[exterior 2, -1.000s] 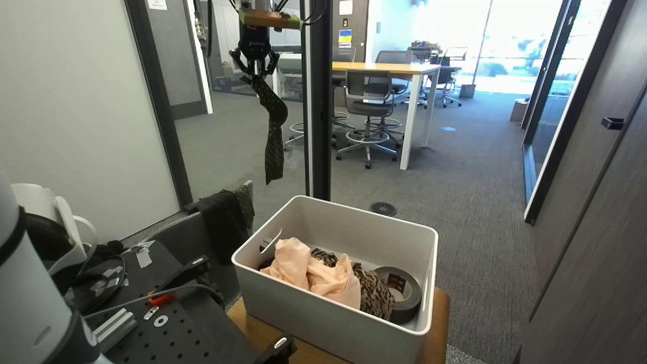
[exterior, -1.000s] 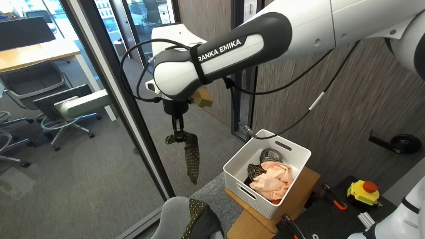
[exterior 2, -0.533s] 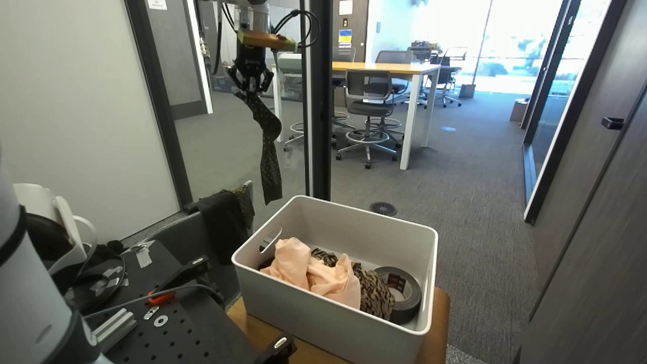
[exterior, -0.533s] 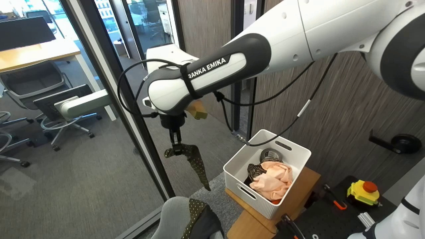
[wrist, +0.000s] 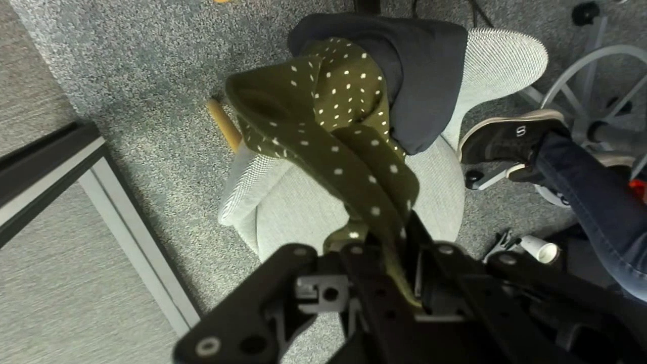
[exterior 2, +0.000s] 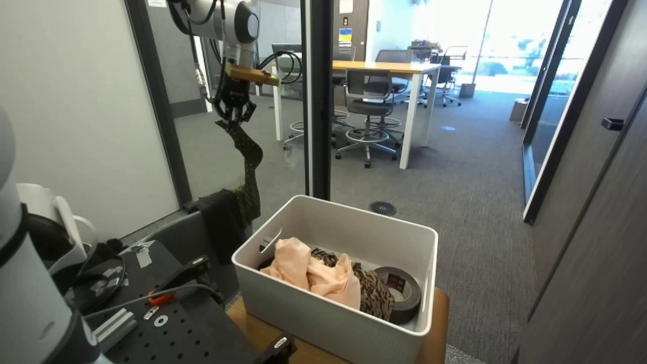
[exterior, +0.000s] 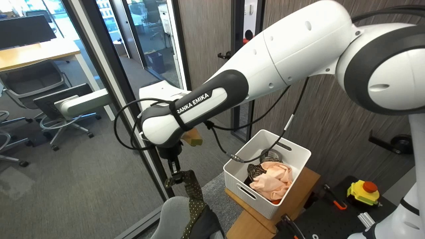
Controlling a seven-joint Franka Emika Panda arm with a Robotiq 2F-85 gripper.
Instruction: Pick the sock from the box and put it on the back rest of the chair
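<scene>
My gripper (exterior: 177, 178) is shut on one end of an olive sock with white dots (exterior: 193, 189), above the chair. In an exterior view the gripper (exterior 2: 233, 120) holds the sock (exterior 2: 247, 151) hanging down. In the wrist view the sock (wrist: 343, 167) runs from the fingertips (wrist: 386, 242) towards the back rest. The chair's light-grey back rest (exterior: 171, 212) bears another dotted olive cloth (wrist: 354, 76) and a dark cloth (wrist: 429, 76). The held sock's lower end overlaps the dotted cloth; whether it touches is unclear. The white box (exterior 2: 328, 318) stands beside the chair.
The box holds a peach cloth (exterior: 274, 179), patterned fabric (exterior 2: 374, 293) and a tape roll (exterior 2: 404, 293). It stands on a wooden stand (exterior: 298, 196). The arm's cable (exterior: 254, 160) hangs over the box. A glass-wall frame (exterior: 154, 172) runs beside the chair. A person's leg (wrist: 591, 197) is near the chair.
My gripper has moved down, and a little left in the second exterior view, with the sock in it. The sock's lower end has come down to the back rest. The box has not moved.
</scene>
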